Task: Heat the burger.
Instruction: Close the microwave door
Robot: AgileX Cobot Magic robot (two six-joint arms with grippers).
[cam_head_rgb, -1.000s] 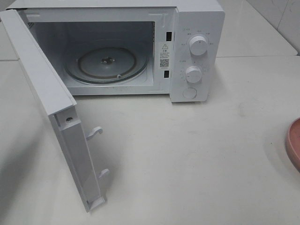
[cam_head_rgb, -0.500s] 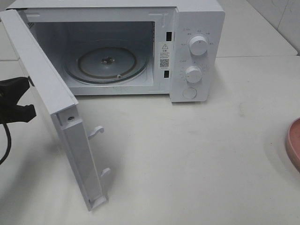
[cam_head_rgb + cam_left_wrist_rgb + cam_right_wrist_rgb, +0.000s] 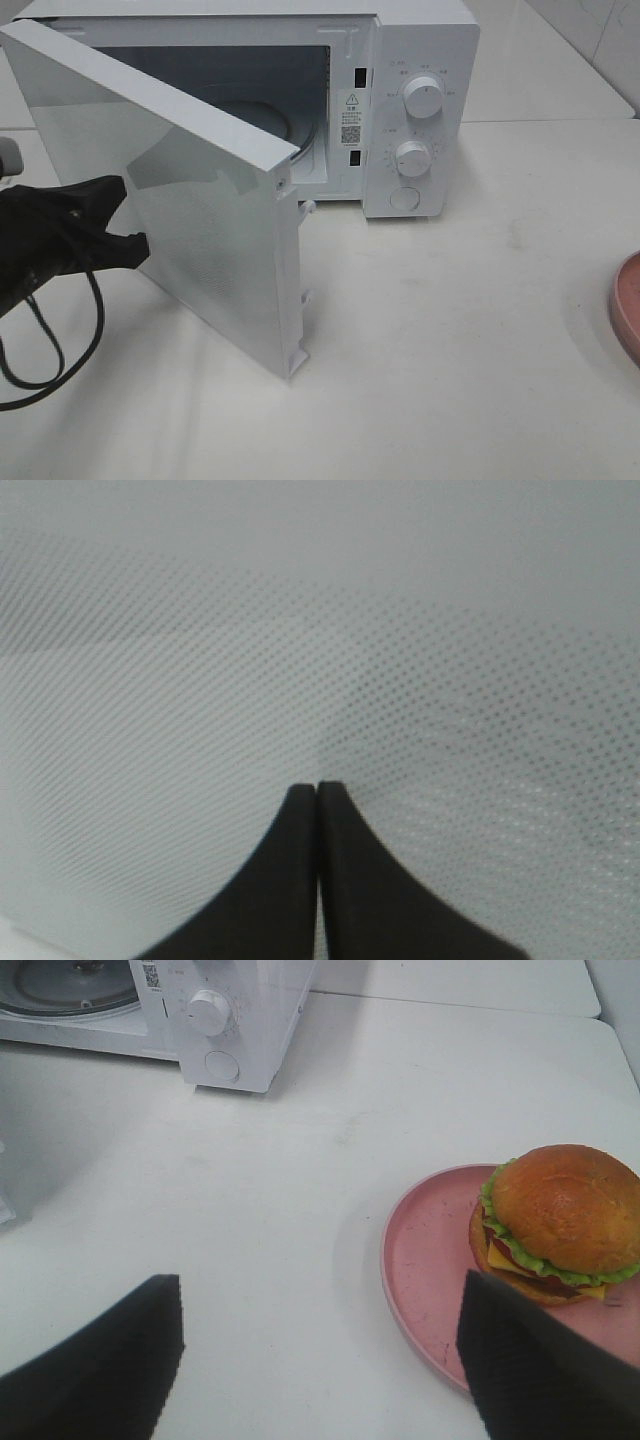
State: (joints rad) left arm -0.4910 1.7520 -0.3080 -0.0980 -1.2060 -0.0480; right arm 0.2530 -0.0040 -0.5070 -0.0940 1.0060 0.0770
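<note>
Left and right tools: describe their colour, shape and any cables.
The left tool is matte black, with smooth fingers curving to narrow tips. A thin black cable loops beneath its arm. The right tool has broad black fingers with finely ribbed faces; no markings show.

1. Kitchen-style test setup, likely a lab mock-up
2. White microwave with two dials on a bare white tabletop
3. Pink plate with burger on it
4. Tiled wall behind, no other kitchen fittings visible
</note>
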